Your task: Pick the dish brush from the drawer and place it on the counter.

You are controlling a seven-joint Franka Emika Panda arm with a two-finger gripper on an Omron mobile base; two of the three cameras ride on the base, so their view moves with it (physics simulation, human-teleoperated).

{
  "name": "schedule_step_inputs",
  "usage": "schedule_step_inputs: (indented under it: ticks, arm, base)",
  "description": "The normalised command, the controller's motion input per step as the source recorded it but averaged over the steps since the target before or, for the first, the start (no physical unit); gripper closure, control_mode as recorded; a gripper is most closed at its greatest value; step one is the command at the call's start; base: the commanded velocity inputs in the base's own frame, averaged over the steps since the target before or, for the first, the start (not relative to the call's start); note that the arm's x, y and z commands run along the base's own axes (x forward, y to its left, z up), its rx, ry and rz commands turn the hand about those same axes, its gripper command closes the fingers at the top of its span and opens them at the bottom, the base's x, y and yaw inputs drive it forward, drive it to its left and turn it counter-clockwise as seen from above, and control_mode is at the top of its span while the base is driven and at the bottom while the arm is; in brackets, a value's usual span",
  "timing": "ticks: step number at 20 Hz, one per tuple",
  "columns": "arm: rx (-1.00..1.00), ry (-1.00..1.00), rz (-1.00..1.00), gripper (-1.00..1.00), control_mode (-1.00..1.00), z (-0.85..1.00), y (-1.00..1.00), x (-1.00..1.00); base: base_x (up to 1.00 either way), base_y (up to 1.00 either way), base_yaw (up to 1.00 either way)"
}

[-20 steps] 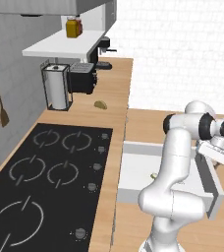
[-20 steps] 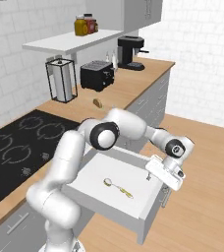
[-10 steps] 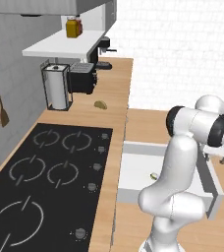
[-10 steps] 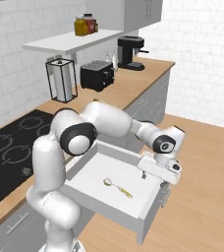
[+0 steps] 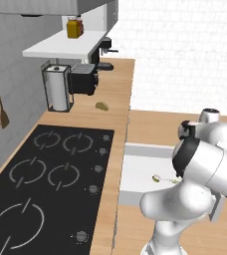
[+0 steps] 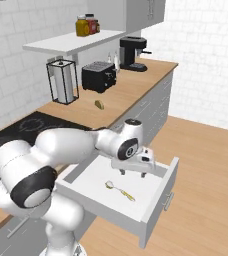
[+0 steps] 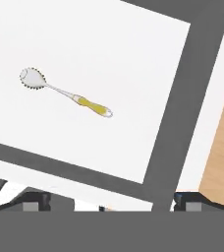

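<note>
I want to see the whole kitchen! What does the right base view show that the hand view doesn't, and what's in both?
Right base view alone: the counter, toaster, coffee machine, paper towel holder, shelf jars, and the open tool hanging above the drawer.

Hand view alone: a close look at the dish brush, with the bristles around its round head and its yellow handle.

Both: the brush lying loose on the drawer's white floor.

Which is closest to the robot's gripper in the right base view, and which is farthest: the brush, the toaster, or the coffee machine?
From the gripper:
1. Brush, lying in the open drawer just below it.
2. Toaster, back on the counter.
3. Coffee machine, at the counter's far end.
</note>
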Motion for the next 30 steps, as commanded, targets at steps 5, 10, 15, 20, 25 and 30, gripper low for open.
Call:
schedule_step_inputs:
  ticks: [5, 10, 15, 20, 25, 30]
  arm:
    - [-0.07, 0.12, 0.31, -1.00, -1.00, 0.02, 0.37, 0.92]
    - [0.03, 0.13, 0.33, -1.00, -1.00, -0.15, -0.15, 0.92]
    - [0.07, 0.04, 0.25, -1.00, -1.00, -0.16, -0.13, 0.13]
    - [0.00, 0.07, 0.20, -1.00, -1.00, -0.31, 0.00, -0.30]
    - [0.00, 0.00, 0.16, -1.00, -1.00, -0.66, 0.00, -0.02]
    - [0.00, 0.00, 0.11, -1.00, -1.00, -0.45, -0.07, 0.00]
  base:
    - [0.00, 0.00, 0.00]
    - [0.00, 0.00, 0.00]
    - [0.00, 0.00, 0.00]
    - [0.00, 0.00, 0.00]
    - [0.00, 0.00, 0.00]
    - [0.00, 0.00, 0.00]
